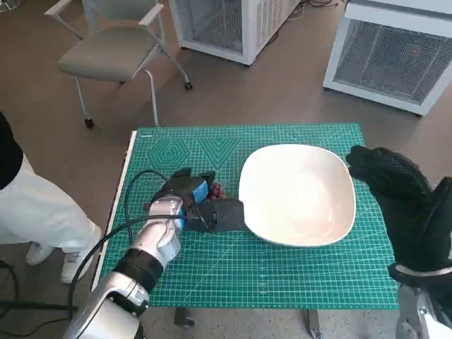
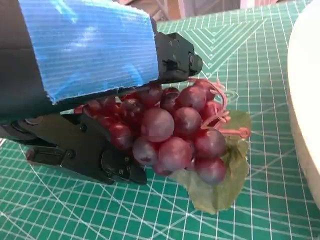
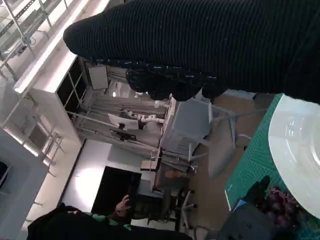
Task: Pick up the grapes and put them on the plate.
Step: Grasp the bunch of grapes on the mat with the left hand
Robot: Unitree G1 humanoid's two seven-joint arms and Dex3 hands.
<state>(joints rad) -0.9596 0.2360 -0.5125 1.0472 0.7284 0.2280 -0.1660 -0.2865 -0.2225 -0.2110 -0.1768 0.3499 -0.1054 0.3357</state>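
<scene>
One bunch of grapes point(image 2: 172, 132) sits in the grip of the left hand point(image 1: 201, 206), low on the green surface point(image 1: 282, 279) just beside the white plate point(image 1: 300, 194).

Black fingers point(image 2: 82, 150) close under and over the dark red fruit, a hold that appears meant for lifting it across to the plate, which holds nothing yet. The gloved right hand point(image 1: 395, 191) hovers near the plate's far edge, holding nothing, its fingers apparently loosely curled. Around the surface: brown floor, a grey chair point(image 1: 113, 46), white cabinets point(image 1: 395, 49) and a person's pale trouser leg point(image 1: 35, 208).
</scene>
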